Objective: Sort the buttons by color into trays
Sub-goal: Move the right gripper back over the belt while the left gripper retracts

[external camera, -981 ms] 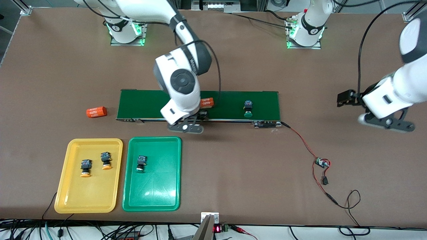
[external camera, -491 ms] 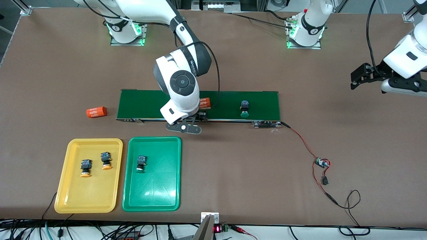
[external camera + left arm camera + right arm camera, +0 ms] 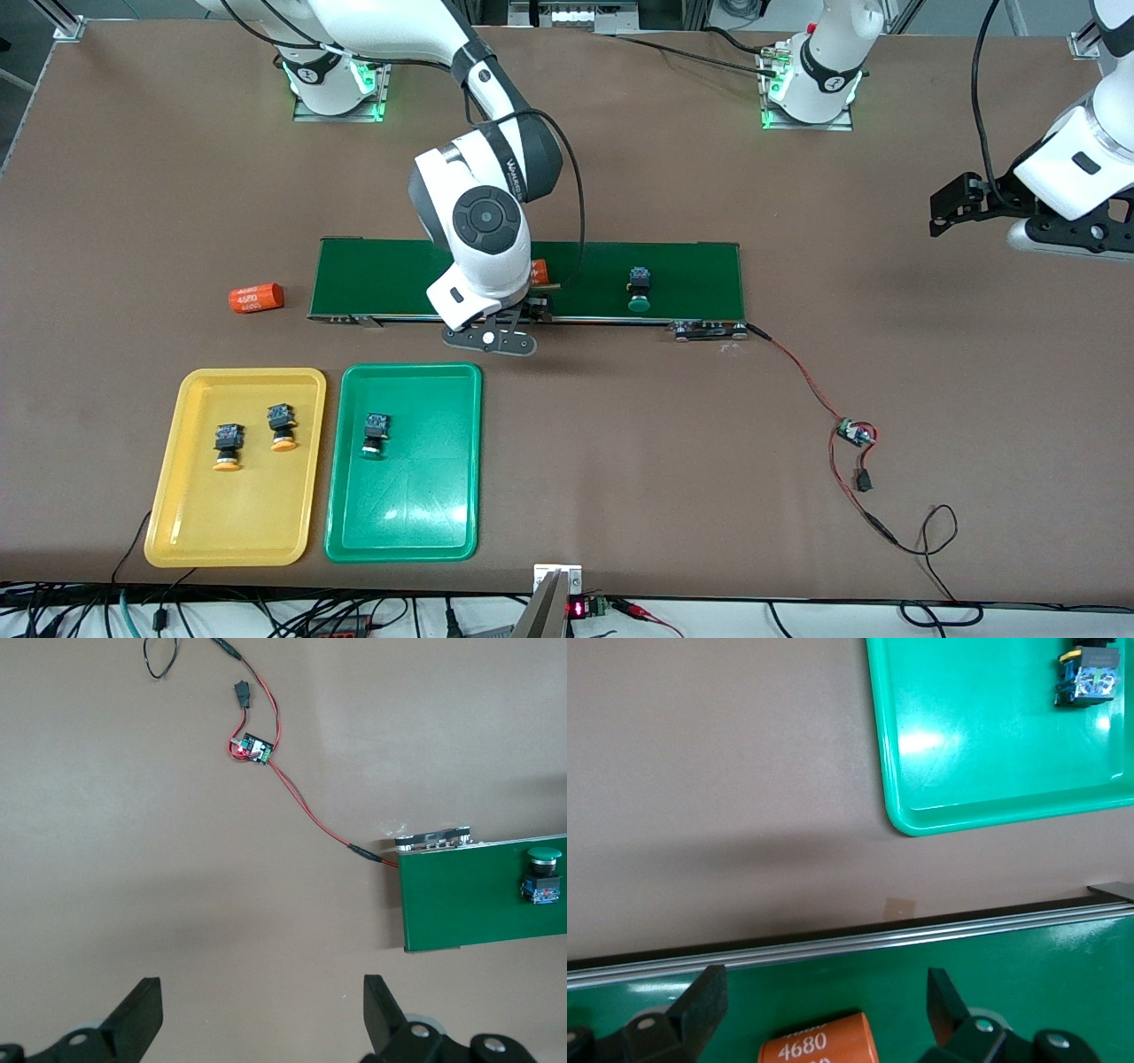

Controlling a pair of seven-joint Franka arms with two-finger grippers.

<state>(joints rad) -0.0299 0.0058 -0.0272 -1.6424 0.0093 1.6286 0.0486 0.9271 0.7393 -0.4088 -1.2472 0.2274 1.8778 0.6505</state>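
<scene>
A green-capped button [image 3: 639, 291] lies on the dark-green belt [image 3: 691, 266]; it also shows in the left wrist view [image 3: 542, 879]. A second green button [image 3: 376, 434] lies in the green tray [image 3: 407, 523]; the right wrist view shows it too [image 3: 1090, 675]. Two yellow-orange buttons [image 3: 229, 445] [image 3: 282, 427] lie in the yellow tray [image 3: 235, 532]. My right gripper [image 3: 534, 308] [image 3: 824, 1005] hangs open and empty over the belt, just above an orange cylinder [image 3: 819, 1047]. My left gripper [image 3: 952, 208] [image 3: 261, 1010] is open and empty over bare table at the left arm's end.
The orange cylinder on the belt [image 3: 538, 270] is mostly hidden under my right hand. Another orange cylinder [image 3: 256, 298] lies on the table past the belt's end nearest the right arm. A small circuit board [image 3: 855, 433] with red wire runs from the belt.
The green button and the orange cylinder have travelled along the belt toward the right arm's end. My left arm has swung up and away from the belt. My right gripper has barely moved.
</scene>
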